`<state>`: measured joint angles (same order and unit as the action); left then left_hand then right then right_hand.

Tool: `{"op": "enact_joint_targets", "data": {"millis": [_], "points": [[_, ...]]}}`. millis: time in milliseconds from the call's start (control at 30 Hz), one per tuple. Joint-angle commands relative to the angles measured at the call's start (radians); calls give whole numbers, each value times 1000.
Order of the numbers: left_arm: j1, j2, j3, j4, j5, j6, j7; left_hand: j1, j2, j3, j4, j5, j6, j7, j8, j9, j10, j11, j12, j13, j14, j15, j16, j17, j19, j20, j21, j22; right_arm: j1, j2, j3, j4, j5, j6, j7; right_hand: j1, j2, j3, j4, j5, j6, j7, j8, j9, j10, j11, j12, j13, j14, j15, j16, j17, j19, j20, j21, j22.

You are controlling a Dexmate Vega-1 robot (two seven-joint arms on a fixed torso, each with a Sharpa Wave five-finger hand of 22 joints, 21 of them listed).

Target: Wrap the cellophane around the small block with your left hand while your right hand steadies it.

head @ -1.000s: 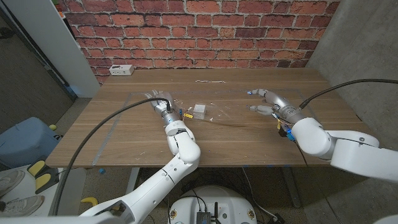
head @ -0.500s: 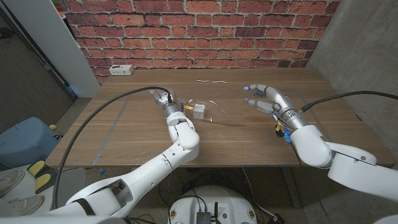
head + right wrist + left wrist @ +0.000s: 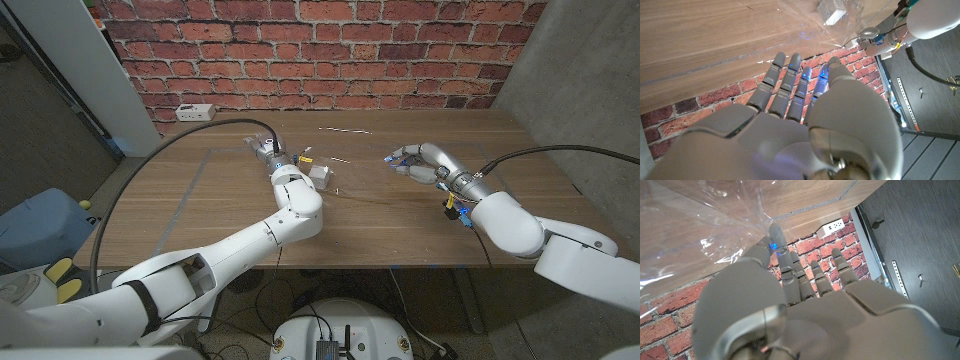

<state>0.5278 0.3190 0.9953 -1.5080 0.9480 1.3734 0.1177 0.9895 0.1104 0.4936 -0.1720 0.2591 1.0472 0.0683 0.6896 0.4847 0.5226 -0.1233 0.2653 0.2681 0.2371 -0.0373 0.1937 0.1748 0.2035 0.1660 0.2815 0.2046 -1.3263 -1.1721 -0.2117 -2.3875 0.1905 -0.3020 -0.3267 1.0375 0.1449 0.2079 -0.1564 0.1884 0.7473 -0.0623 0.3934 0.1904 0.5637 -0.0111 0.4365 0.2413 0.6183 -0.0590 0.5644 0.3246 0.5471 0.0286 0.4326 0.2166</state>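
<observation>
Since a second ago, both robot hands have shifted farther across the wooden table point(image 3: 200, 215), the left one travelling up beside the small pale block point(image 3: 320, 176), which itself now lies slightly farther from the robot. Left hand point(image 3: 262, 147), seen from the head camera, sits just to the block's left, its fingers point(image 3: 790, 270) partly curled and side by side; the wrist camera shows the thumb tip touching an edge of the clear crinkled cellophane sheet point(image 3: 695, 225), though whether it pinches the film cannot be told. Small block rests on that cellophane point(image 3: 335, 180) between the two hands, much nearer the left one, with a small yellow and black tag point(image 3: 305, 158) just beside it. Right hand point(image 3: 420, 160) hangs well apart from the block on its other side, fingers point(image 3: 785, 85) partly curled toward the thumb and pointing toward it and holding nothing. Beyond the left hand, a white power strip point(image 3: 195, 113) lies at the table's far edge, below the red brick wall point(image 3: 320, 50)
</observation>
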Motion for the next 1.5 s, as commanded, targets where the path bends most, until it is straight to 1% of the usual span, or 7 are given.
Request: {"op": "enact_joint_targets", "data": {"millis": [33, 333, 467, 700, 1133, 1333, 1500], "points": [[-86, -46, 29, 124, -62, 23, -11, -4, -10, 14, 4, 12, 33, -19, 23, 13, 10, -5, -2, 1, 12, -26, 1, 3, 8, 5, 8, 1, 165, -30, -23, -3, 189, -145, 347, 12, 0, 15, -1, -2, -5, 4, -9, 1, 15, -2, 2, -2, 9, -99, -15, -8, 18, -9, 14, 4], [-122, -60, 50, 172, -137, 23, 21, -15, -14, 27, 6, 25, 34, -14, 28, 20, 19, 3, -2, 2, 19, -25, 2, 3, 10, 9, 10, 1, 302, 0, -119, 69, 222, -97, 484, 53, 15, 60, -13, 6, -23, 1, -42, 0, 37, 3, -16, -12, 54, -112, -60, -68, 84, -37, 68, 12], [-147, -63, 68, 196, -186, 23, 34, -20, -15, 33, 7, 30, 32, -16, 27, 21, 18, 10, -4, 3, 20, -24, 1, 3, 10, 11, 10, 1, 377, 47, -196, 112, 184, -69, 530, 113, 29, 115, -12, 17, -124, -15, -112, 3, -72, -13, -94, -23, -86, -84, -162, -108, 19, -66, 83, 19], [-184, -66, 98, 224, -273, 23, 85, -27, -15, 40, 9, 35, 32, -12, 25, 17, 18, 8, -6, 3, 22, -24, 1, 3, 11, 12, 11, 1, 465, 127, -295, 187, 111, -22, 566, 149, 41, 131, 1, 17, -245, -43, -183, 8, -192, -41, -172, -27, -227, -87, -214, -100, -108, -78, 66, 10], [-240, -68, 146, 258, -419, 20, 169, -43, -18, 52, 11, 45, 28, -15, 18, 9, 20, 9, -9, 5, 27, -23, 0, 2, 11, 14, 12, 2, 587, 267, -412, 367, 60, 93, 670, 210, 60, 206, 29, 29, -368, -55, -215, 13, -304, -78, -232, -28, -367, -111, -267, -91, -207, -120, 62, -4], [-259, -60, 164, 252, -488, 21, 204, -50, -18, 57, 11, 48, 27, -15, 11, -2, 23, 17, -10, 6, 33, -24, 0, 1, 11, 15, 12, 2, 619, 314, -444, 429, 31, 138, 684, 215, 54, 210, 44, 24, -457, -71, -217, 11, -394, -98, -253, -30, -465, -109, -314, -104, -291, -104, 49, -13], [-261, -65, 154, 248, -500, 23, 205, -74, -9, 56, 27, 50, 21, -12, -1, -15, 19, 22, -12, 7, 35, -22, 0, 2, 8, 17, 12, 2, 633, 346, -462, 463, -2, 145, 667, 182, 57, 196, 79, 17, -499, -103, -217, 9, -431, -107, -251, -32, -513, -104, -333, -109, -330, -88, 40, -20]]}}
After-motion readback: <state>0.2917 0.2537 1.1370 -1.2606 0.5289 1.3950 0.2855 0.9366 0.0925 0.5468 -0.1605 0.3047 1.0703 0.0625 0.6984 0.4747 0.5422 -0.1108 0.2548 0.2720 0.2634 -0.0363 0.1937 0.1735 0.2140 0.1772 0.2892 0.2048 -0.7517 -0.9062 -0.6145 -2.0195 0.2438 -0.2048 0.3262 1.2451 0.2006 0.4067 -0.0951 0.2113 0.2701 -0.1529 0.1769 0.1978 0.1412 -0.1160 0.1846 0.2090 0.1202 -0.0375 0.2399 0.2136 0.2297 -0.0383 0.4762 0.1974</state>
